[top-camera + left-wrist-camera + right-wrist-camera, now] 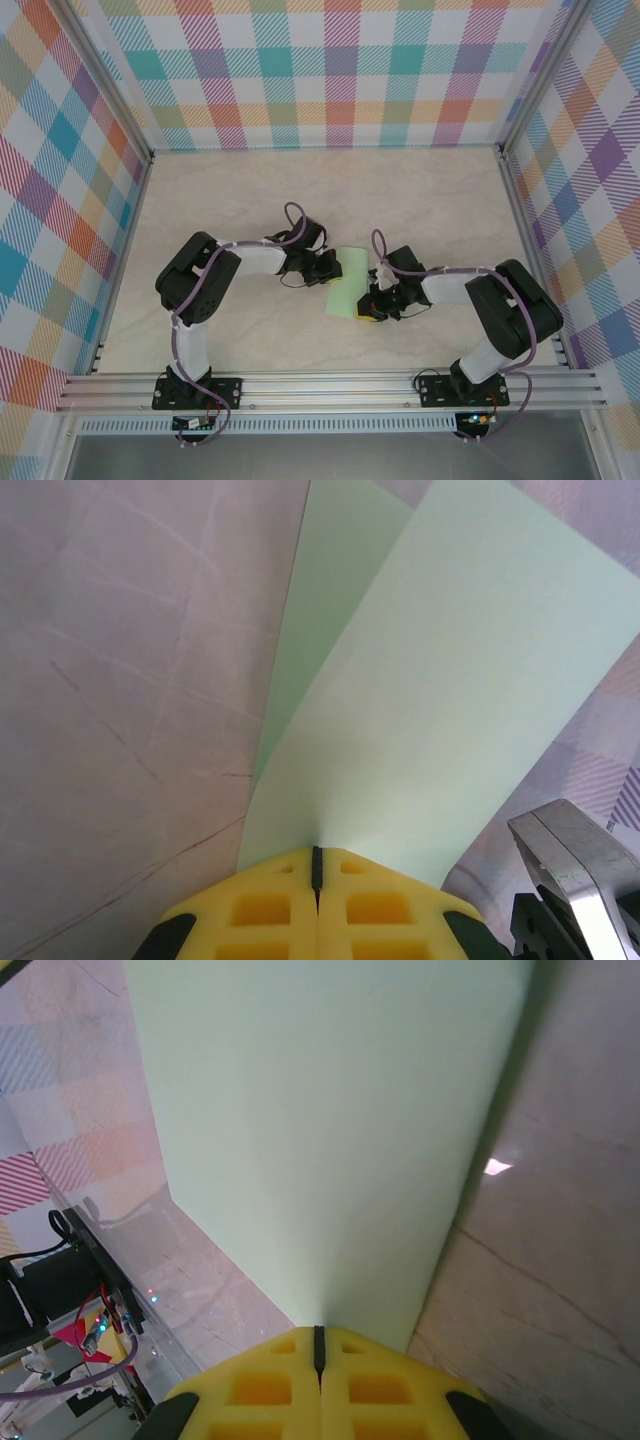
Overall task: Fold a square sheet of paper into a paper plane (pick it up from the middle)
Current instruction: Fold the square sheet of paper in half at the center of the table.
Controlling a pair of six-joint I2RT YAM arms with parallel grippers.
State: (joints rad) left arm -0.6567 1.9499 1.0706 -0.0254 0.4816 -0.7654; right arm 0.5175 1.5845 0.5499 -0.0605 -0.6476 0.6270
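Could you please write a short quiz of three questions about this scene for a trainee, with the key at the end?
1. True or false: the left gripper has its jaws open, clear of the sheet of paper.
2. Fill in: the right gripper is shut on the ____.
3. In the top view, the sheet is: A) between the two grippers; B) beside the left arm's base; C) against the far wall.
Key: 1 false; 2 sheet of paper; 3 A.
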